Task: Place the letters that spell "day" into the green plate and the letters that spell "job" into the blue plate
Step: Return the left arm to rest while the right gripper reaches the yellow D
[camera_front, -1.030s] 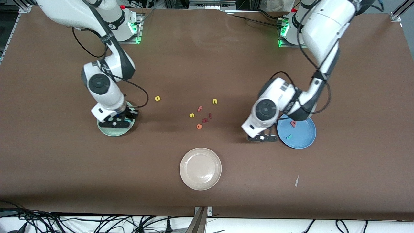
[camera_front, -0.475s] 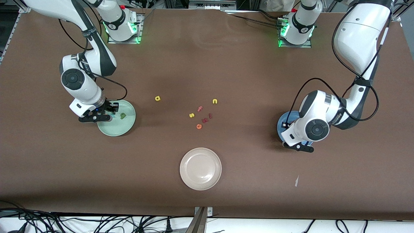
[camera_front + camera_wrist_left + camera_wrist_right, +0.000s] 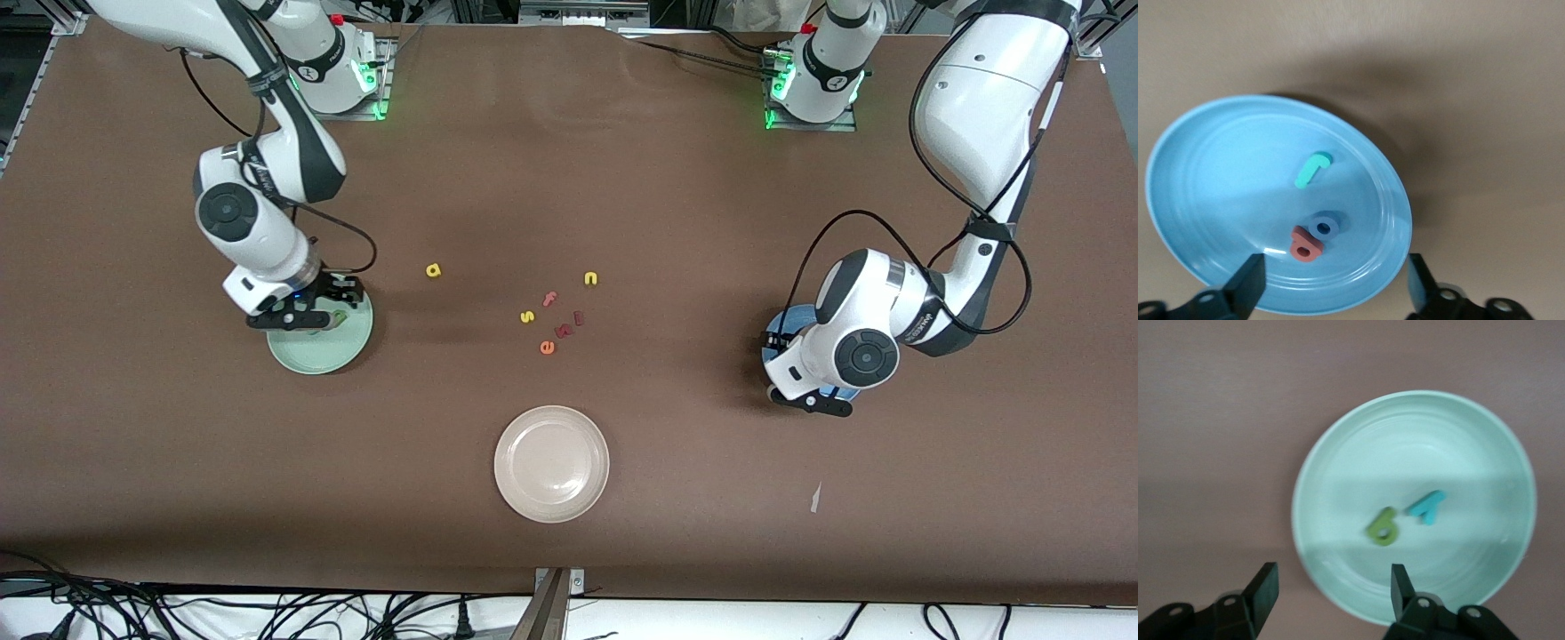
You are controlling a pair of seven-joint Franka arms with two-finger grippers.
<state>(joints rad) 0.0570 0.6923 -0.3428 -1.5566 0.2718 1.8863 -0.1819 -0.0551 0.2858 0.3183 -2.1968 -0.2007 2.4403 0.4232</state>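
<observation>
The left gripper [image 3: 1331, 293] hangs over the blue plate [image 3: 1198, 167] at the left arm's end of the table, its fingers [image 3: 1248, 283] spread apart and holding nothing. In this plate lie the teal j [image 3: 1313, 169], the blue o [image 3: 1324, 227] and the pinkish-red b [image 3: 1305, 244]; the o and the b touch each other, and the j lies apart from them. The right gripper [image 3: 1331, 593] hangs over the green plate [image 3: 1338, 473] at the right arm's end, its fingers [image 3: 1265, 587] also apart and empty. In this plate lie the green d [image 3: 1383, 527] and the light blue y [image 3: 1427, 506], just beside each other. The yellow a [image 3: 433, 270] lies on the brown table [image 3: 569, 160], between the green plate and a small group of other letters [image 3: 553, 316] near the middle. A cream plate [image 3: 551, 463] stands nearer to the front camera than this group.
</observation>
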